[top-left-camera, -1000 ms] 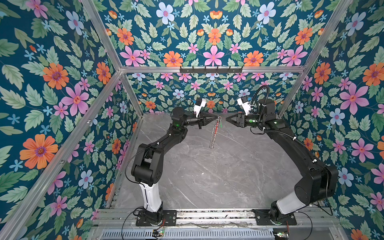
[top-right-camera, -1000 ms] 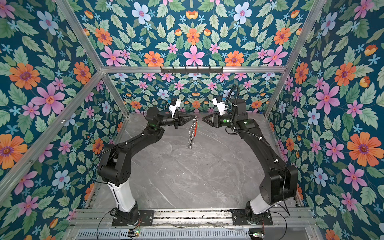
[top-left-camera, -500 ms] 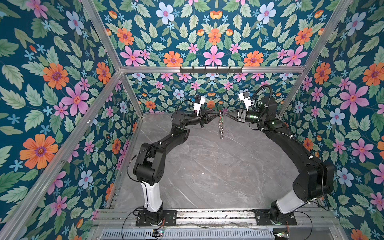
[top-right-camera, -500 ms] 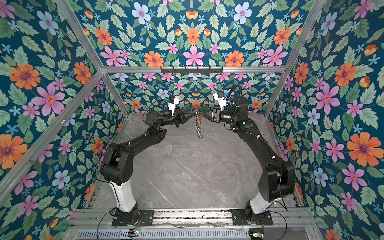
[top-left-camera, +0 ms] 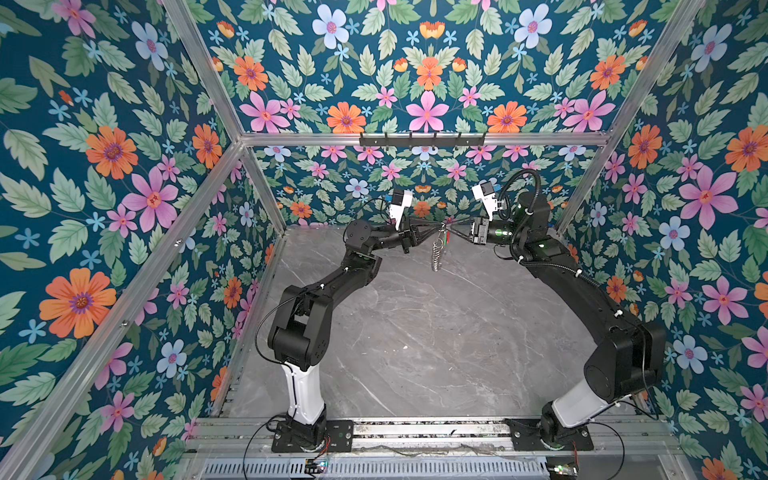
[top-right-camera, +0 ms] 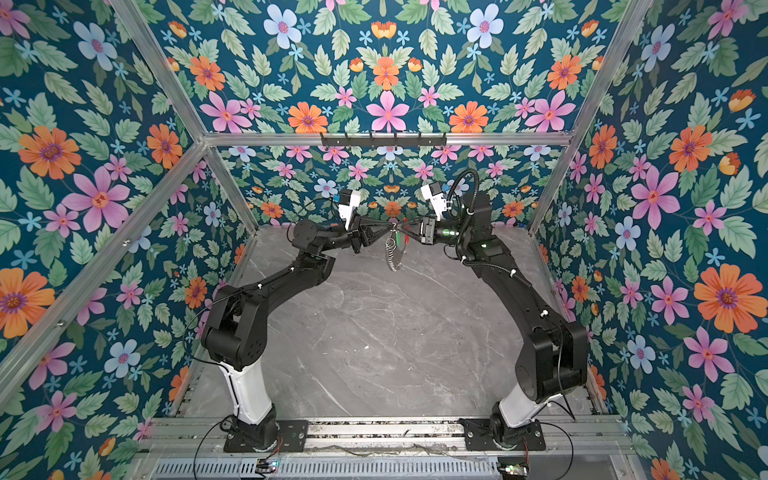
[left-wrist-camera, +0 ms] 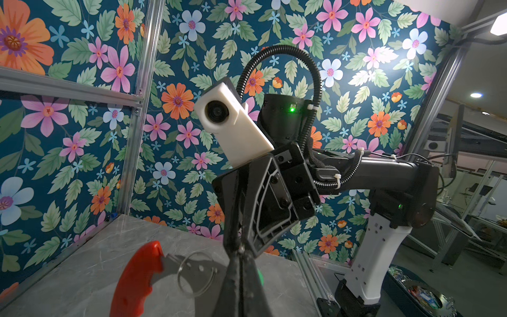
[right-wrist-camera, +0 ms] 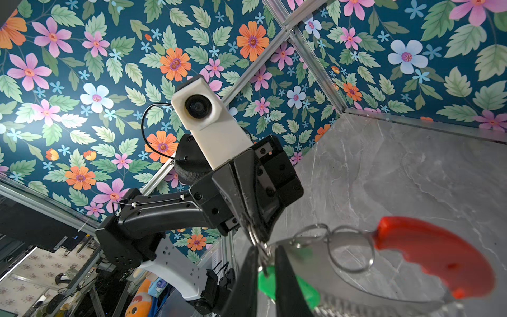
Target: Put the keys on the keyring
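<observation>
Both top views, keyring (top-left-camera: 436, 252) (top-right-camera: 392, 254) hanging, long axis vertical

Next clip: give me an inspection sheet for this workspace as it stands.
Surface: grey marble-look tabletop, bare.
Job's things: keyring hangs in mid-air between the grippers; green-headed key at its top end, threading not discernible.
Clutter: nothing seen.
Grippers: left gripper shut on the keyring's top; right gripper shut, apparently on the key; tips nearly meet.
Cables: black corrugated hose loops over the right wrist; thin cable beside the left arm.
Surroundings: floral walls, aluminium frame, black hook rail.
</observation>
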You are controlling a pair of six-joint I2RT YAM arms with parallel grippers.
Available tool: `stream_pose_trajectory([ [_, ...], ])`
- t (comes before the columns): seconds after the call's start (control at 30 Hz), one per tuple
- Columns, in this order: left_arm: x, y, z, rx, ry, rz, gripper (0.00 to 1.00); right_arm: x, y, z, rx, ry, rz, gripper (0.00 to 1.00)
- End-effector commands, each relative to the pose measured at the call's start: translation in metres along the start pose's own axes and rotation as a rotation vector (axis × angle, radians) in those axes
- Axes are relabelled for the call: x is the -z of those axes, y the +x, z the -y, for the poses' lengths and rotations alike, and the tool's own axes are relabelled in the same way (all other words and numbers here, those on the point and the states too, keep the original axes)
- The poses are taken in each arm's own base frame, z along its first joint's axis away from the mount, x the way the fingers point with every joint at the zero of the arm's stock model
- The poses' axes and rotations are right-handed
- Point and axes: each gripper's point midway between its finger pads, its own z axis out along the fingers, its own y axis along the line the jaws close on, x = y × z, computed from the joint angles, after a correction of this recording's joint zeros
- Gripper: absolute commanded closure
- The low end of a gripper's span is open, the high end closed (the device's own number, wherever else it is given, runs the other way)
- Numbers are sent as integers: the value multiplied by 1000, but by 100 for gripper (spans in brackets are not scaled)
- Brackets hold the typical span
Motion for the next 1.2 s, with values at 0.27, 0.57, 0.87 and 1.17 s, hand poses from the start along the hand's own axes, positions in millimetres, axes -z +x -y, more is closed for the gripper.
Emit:
stream_pose_trajectory([
  [0.27,5,-25,16,-118,-3,127,100,0,8,8,-24,17,-12,100],
  [0.57,3,-39,34,-161,5,277,100,-12,19,11,-101,-49,-34,100],
  [0.87,-11,-27,38,-142,12,327,100,-30,14,2,-116,-133,-29,100],
  [1.17,-3,-27,35,-151,-9,319,100,8,8,12,-90,18,60,70],
])
